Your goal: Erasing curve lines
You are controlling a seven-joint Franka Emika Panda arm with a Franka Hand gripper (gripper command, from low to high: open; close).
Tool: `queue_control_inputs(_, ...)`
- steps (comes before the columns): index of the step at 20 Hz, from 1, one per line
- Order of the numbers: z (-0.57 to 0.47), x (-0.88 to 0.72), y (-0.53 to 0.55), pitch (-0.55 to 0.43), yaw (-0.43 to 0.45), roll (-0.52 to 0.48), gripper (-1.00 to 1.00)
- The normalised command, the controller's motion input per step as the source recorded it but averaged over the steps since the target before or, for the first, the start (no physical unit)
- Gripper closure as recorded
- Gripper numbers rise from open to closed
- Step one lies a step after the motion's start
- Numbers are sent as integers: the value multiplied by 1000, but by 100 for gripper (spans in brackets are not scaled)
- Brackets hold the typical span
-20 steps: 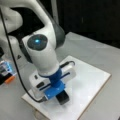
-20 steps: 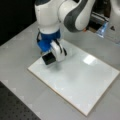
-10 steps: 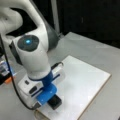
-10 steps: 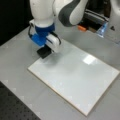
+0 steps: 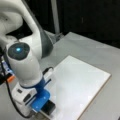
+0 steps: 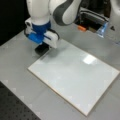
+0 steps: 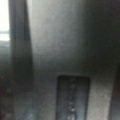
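My gripper [image 5: 43, 101] [image 6: 41, 41], with its blue mount, is shut on a dark block eraser [image 5: 49, 108] [image 6: 41, 48]. In both front views the eraser sits at the middle of one side of the white board [image 5: 80, 85] [image 6: 75, 75], partly off its edge. No curve lines show on the board; its surface looks plain white. The wrist view is dark and close, with a dark dotted block [image 7: 72, 97] low in the middle.
The board lies on a grey table [image 6: 17, 60]. A bright glare patch [image 6: 88, 59] marks the board. An orange piece [image 6: 81, 28] and a pale blue object [image 6: 102, 28] stand behind it. A black perforated surface [image 6: 15, 107] lies at a front view's bottom left.
The gripper has slid with the eraser from over the board toward the middle of one side, ending at the edge. The board itself has not moved.
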Motion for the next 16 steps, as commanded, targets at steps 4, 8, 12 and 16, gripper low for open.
queue_control_inputs(4,-71,197,-269,37,104,77,100)
queue_control_inputs(8,-39,200,-298,22,68,108,100)
queue_control_inputs(12,-15,222,-355,28,63,147,100)
queue_control_inputs(16,-33,229,-322,30,31,198,100)
